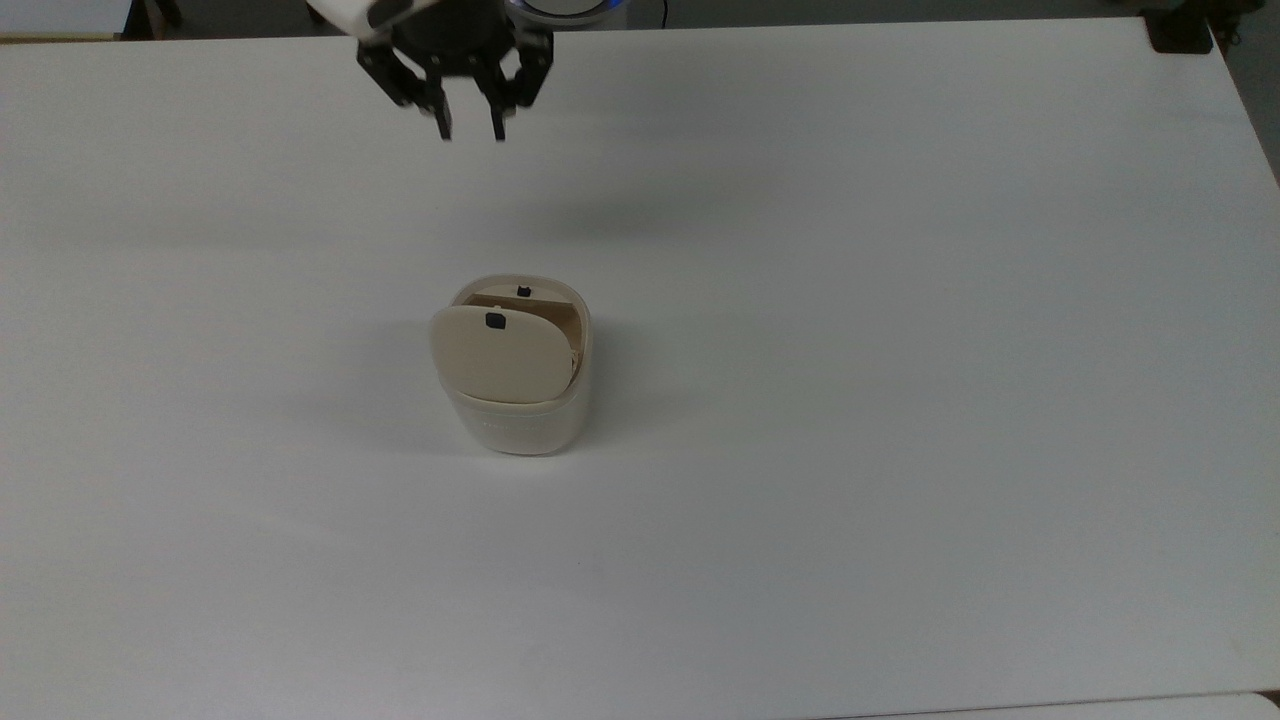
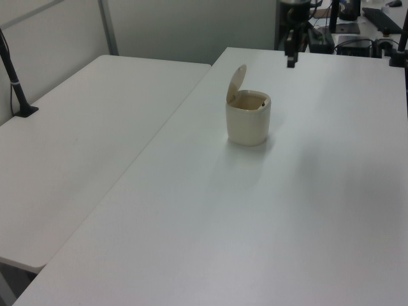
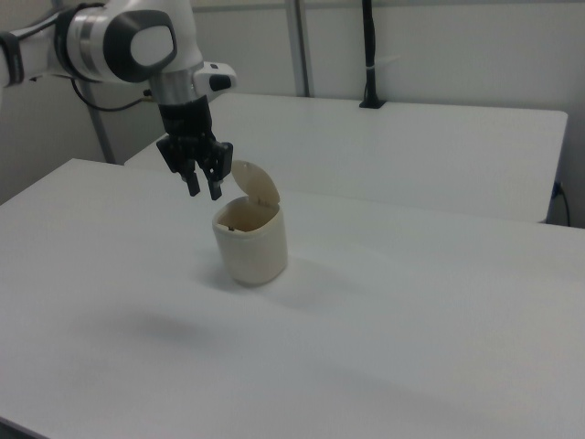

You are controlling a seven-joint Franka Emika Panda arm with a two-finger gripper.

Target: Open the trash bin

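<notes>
Table, white and broad, carries the trash bin near its middle. The beige lid stands raised on its hinge, its black button showing. The gripper hangs above, apart from the bin, fingers spread, apparently holding nothing.

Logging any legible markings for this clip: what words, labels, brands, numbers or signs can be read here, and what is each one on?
Nothing can be read in these views.
Trash bin: a faint embossed line shows on its front wall in the top view, too blurred to read.
Raised lid: plain, with a small black square and no text.
Pincer and table: no markings visible.
</notes>
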